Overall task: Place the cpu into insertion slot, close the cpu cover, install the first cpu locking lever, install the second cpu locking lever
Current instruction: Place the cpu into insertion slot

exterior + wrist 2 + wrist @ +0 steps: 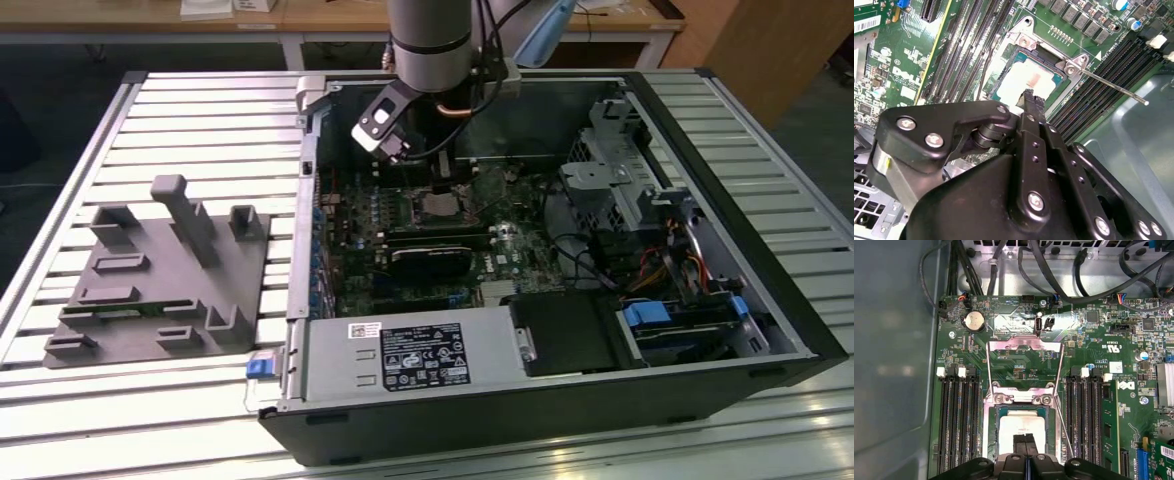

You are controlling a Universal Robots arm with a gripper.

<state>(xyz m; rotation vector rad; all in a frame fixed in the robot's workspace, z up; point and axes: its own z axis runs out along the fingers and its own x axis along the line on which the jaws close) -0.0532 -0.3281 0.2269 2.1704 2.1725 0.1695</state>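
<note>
The cpu (1021, 426), a small greyish square chip, lies in the insertion slot on the green motherboard (1094, 345); I also see the cpu (1024, 82) in the second wrist view and the cpu (441, 205) in the exterior view. The cpu cover (1024, 345), a silvery frame with an open middle, stands swung back from the socket on its hinge. Two thin locking levers (1066, 425) are raised, and one lever (1109, 85) sticks out sideways. My gripper (1026, 442) hangs just above the chip's edge, its fingertips (1029, 97) shut together with nothing between them.
Black memory slots (956, 420) flank the socket on both sides. Black cables (1054, 270) run along the case wall beyond the board. A black card (427, 255), the power supply (400, 355) and a drive cage (627, 180) share the case. A grey fixture (160, 270) sits on the table.
</note>
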